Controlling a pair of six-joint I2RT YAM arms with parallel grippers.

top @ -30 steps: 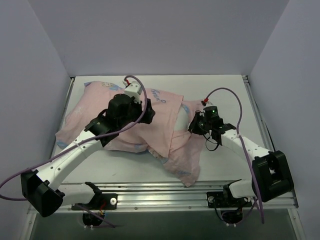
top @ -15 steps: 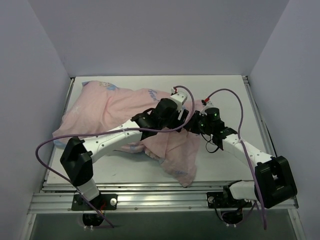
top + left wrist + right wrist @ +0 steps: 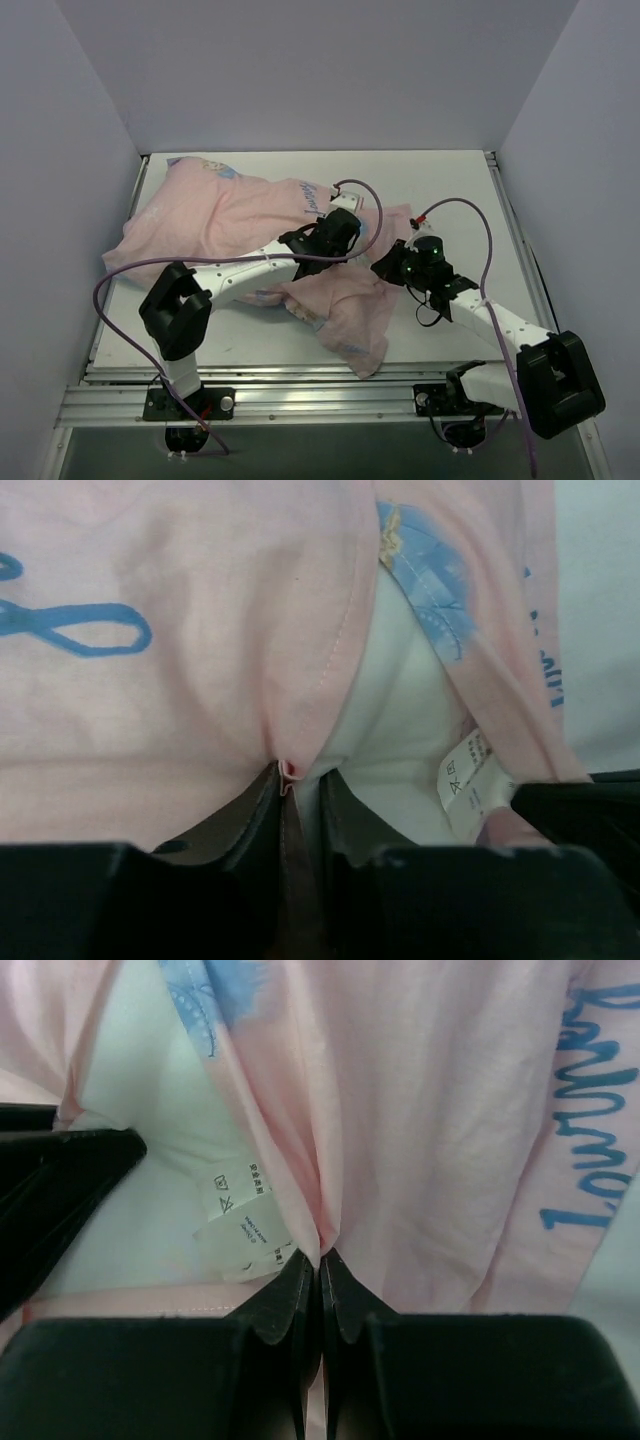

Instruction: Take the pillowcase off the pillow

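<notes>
Left pincer: clenched on the stitched hem of the thin pale pink fabric pillowcase with blue print, just beside the small white care tag. Right pincer: I hold it clamped on a fold of the same pillowcase, on the tag's other side. The plump plain white pillow is exposed around the tag only; the rest is covered. Both lie on the white bench, and most of the pillowcase spreads to the left of the tag.

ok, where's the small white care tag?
Small white tag: on the plain white pillow in the pink fabric pillowcase opening, right of the left gripper, left of the right gripper in their wrist views.
</notes>
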